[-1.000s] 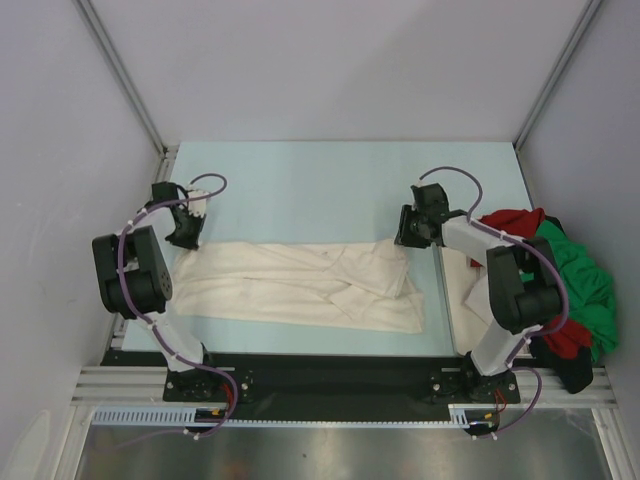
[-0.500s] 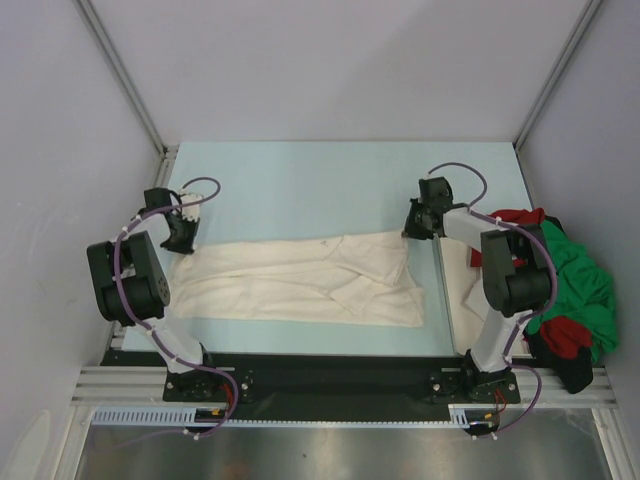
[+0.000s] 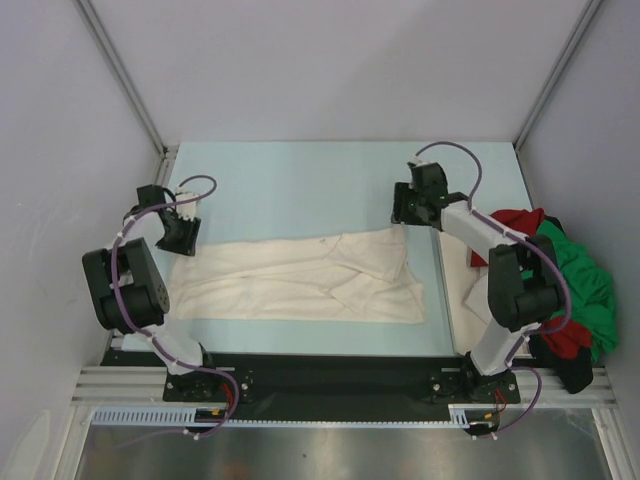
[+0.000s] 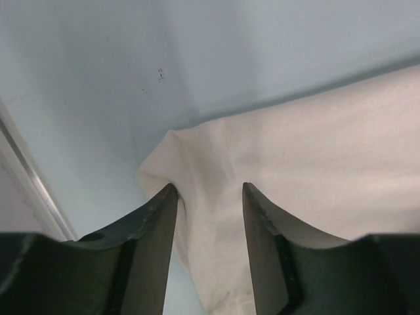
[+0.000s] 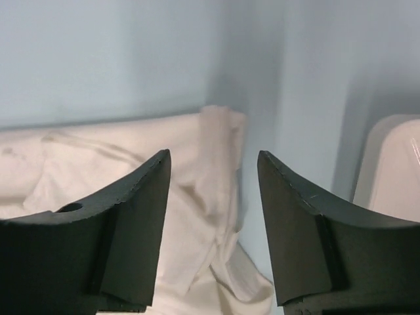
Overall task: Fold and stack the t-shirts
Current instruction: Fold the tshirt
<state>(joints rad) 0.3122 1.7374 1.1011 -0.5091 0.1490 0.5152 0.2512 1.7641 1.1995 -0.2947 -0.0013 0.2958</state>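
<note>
Left wrist: shirt (image 4: 315,151) apparently beneath claw (image 4: 209,191).

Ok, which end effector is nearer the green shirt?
Right. The right end effector is at the cream shirt's far right corner, left of the green shirt; the left end effector is at the cream shirt's opposite end.
</note>
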